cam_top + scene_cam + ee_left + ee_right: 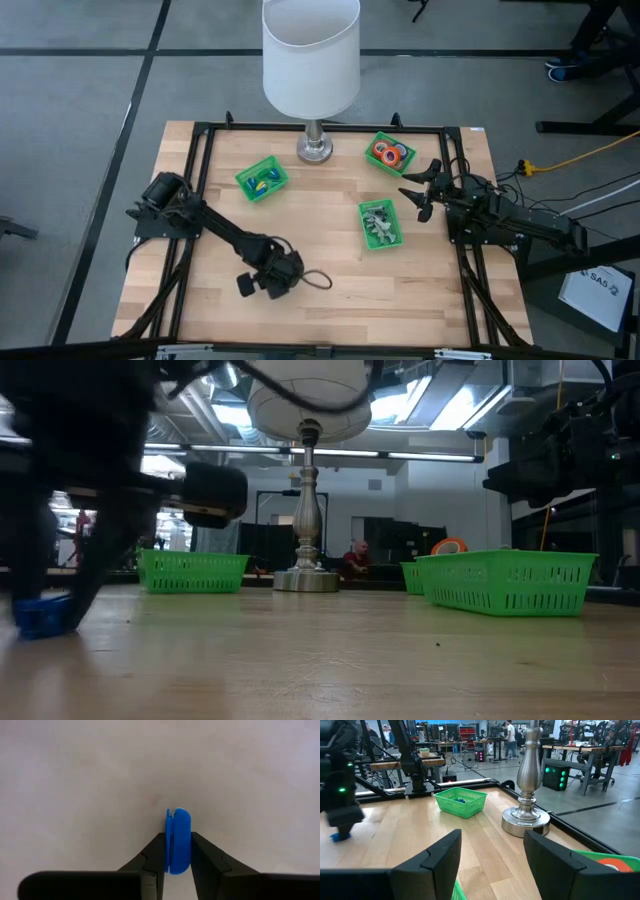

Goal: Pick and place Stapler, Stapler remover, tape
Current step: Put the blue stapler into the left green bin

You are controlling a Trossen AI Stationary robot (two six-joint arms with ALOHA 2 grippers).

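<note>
Blue stapler (pixel 178 840) sits on the table (pixel 330 290) at seven o'clock, clamped in the left gripper (pixel 177 851). Lift straight, then carry to the eleven o'clock bin (pixel 262 180). Right gripper (pixel 423 190) waits wide at three o'clock.

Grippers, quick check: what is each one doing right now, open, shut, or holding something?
Left gripper: shut on the small blue stapler, down at the tabletop near the front.
Right gripper: open, holding nothing, waiting beside the bin of tape rolls.
</note>
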